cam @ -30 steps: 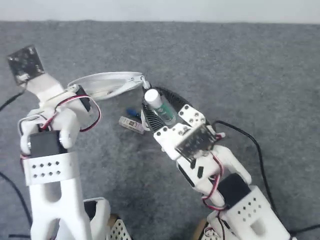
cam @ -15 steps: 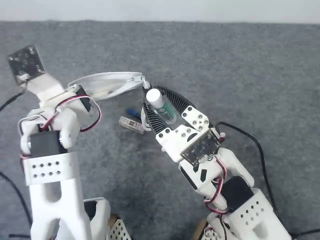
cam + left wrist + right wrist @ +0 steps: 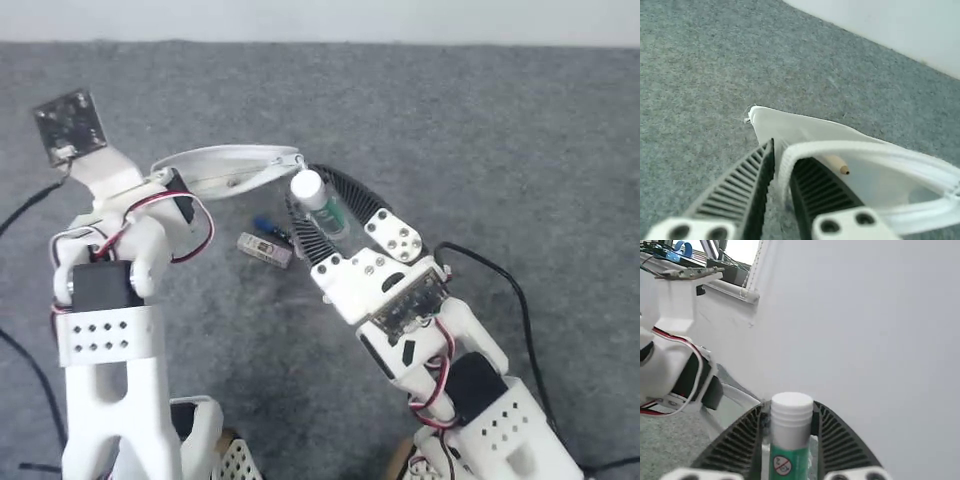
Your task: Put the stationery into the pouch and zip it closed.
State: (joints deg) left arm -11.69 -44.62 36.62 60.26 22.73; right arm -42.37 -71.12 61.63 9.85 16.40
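Two arms work over the grey tabletop [image 3: 520, 140]. Left of its middle, toward the far edge, lies the white pouch [image 3: 232, 165], mouth agape, a pencil [image 3: 836, 164] tip showing inside. The left claw [image 3: 780, 150] is narrow, pinching the pouch's rim at its left end. Nearer, a small blue item [image 3: 265, 224] and a pale block [image 3: 264, 248] lie between the arms. The right claw [image 3: 790, 409] grips a green glue stick [image 3: 318, 203], white cap just beside the pouch's right end.
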